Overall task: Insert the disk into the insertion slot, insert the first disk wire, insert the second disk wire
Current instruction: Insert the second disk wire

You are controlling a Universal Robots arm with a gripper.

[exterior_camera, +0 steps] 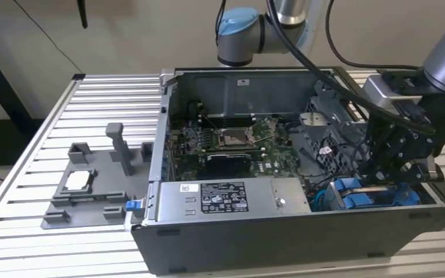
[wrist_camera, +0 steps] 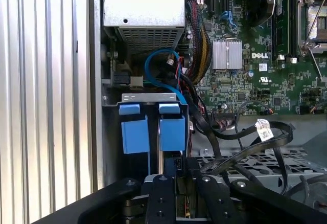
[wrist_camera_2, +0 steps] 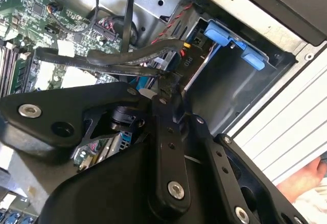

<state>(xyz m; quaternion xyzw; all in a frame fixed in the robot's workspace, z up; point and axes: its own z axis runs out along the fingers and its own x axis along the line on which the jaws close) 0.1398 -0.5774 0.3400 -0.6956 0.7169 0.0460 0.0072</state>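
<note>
The insertion slot [exterior_camera: 412, 204] is the grey metal cage in the open computer case's corner on the exterior view's right; it appears too in the first wrist view [wrist_camera: 153, 97] and the second wrist view [wrist_camera_2: 245, 86]. Two blue carrier ends [wrist_camera: 172, 132] sit side by side in it, and the disk's silver body is hidden behind them. My gripper [wrist_camera: 177, 165] reaches down into the case right at the cage. Its fingers are close together on the black plug end of a disk wire [wrist_camera_2: 127, 58]. That wire runs back across the case floor toward the motherboard.
The long grey power-supply box [exterior_camera: 230, 200] lies along the case's near wall beside the cage. Black, blue and coloured cables [wrist_camera: 240, 132] loop between the cage and the motherboard [exterior_camera: 238, 142]. A grey fixture tray with posts [exterior_camera: 91, 185] stands on the slatted table at the exterior view's left.
</note>
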